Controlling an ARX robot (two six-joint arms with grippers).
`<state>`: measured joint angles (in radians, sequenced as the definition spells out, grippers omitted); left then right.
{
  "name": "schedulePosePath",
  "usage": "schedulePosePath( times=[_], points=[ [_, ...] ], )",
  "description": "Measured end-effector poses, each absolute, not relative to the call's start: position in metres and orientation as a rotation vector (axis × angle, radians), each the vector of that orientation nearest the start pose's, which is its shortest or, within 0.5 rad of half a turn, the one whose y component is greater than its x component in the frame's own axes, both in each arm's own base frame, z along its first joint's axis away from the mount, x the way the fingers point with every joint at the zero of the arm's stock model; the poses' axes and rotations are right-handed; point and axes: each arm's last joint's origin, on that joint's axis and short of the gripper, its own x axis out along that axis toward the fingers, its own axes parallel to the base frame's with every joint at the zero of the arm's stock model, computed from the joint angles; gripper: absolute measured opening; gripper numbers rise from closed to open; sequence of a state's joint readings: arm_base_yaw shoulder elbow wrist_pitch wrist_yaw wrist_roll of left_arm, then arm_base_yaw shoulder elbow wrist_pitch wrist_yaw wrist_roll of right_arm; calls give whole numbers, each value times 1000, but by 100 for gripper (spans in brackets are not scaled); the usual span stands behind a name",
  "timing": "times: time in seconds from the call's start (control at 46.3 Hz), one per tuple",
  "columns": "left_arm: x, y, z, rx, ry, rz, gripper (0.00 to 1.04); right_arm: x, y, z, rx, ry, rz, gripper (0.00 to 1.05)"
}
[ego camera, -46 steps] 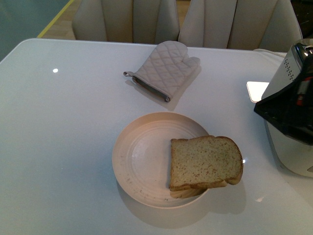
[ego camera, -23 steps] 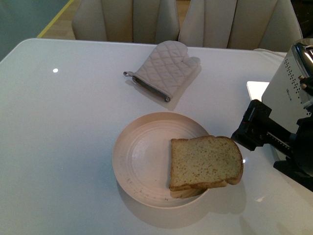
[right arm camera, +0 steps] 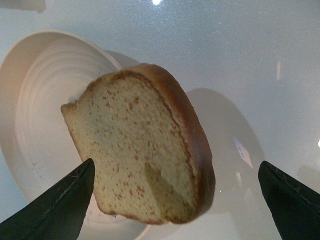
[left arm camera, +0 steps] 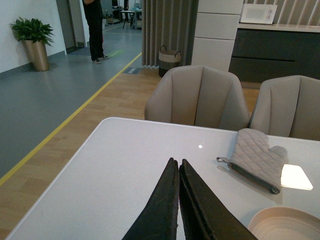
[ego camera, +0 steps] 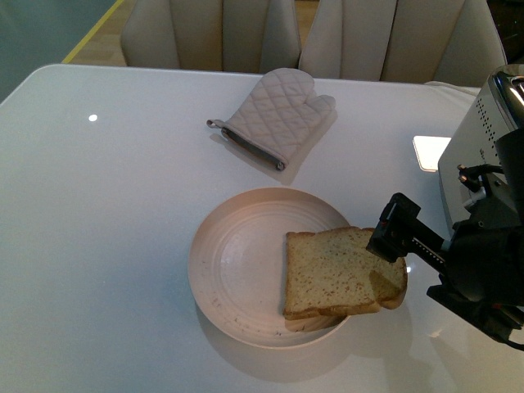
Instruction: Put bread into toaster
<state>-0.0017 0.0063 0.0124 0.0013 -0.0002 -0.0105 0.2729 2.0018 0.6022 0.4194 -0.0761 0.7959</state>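
Task status: nothing delivered yet. The bread (ego camera: pixel 340 274) lies flat on the right side of the plate (ego camera: pixel 214 266), close to you. Its rounded crust hangs over the rim on the toaster side. It reads as one thick slice. Every step is ahead of you: grasp, lift, carry, drop into a slot.

Right end effector (right arm camera: pixel 176 165): jaws spread wide and empty. In the wrist view they straddle the bread, one finger off each side. The front view shows it reaching in from the right over the bread's crust end and shadowing that corner. You appear to be above the slice, not on it; how high, I cannot tell. I judge this as the approach to the grasp.

Toaster (ego camera: pixel 483 123): upright at the right edge of the surface (ego camera: pixel 98 246), just behind the right arm and apart from the plate. Its slots are cut off by the frame edge, so you cannot check them from here.

Left end effector (left arm camera: pixel 178 170): fingers pressed together, holding nothing, hanging over bare surface away from the bread.

Farther back: the oven mitt (ego camera: pixel 278 115) lies beyond the plate, untouched. Two chairs (ego camera: pixel 213 33) stand at the far edge.
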Motion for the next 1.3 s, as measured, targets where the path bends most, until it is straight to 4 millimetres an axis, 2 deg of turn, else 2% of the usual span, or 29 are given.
schedulePosePath(
  times=[0.238,0.302,0.518,0.583,0.713,0.799,1.015,1.101,1.209,1.296],
  points=[
    [97,0,167,-10,-7,-2,3,295,84,14,652,1058,-73,96],
    [97,0,167,-11,-7,-1,5,300,86,11,669,1058,-60,87],
    [97,0,167,-11,-7,-2,50,303,91,11,716,1047,-38,44],
    [97,0,167,-11,-7,-2,59,303,91,11,734,1044,-34,37],
    [97,0,167,-11,-7,-1,82,298,88,22,790,1024,-9,15],
    [97,0,167,-10,-7,-2,99,299,84,43,825,974,20,3],
    [97,0,167,-9,-7,-1,98,305,64,114,834,793,50,3],
    [97,0,167,-9,-7,-2,98,309,45,171,731,619,27,3],
    [97,0,167,-9,-7,-1,98,307,15,253,527,387,-23,3],
    [97,0,167,-8,-7,-2,98,305,-2,281,370,324,-71,3]
  ],
)
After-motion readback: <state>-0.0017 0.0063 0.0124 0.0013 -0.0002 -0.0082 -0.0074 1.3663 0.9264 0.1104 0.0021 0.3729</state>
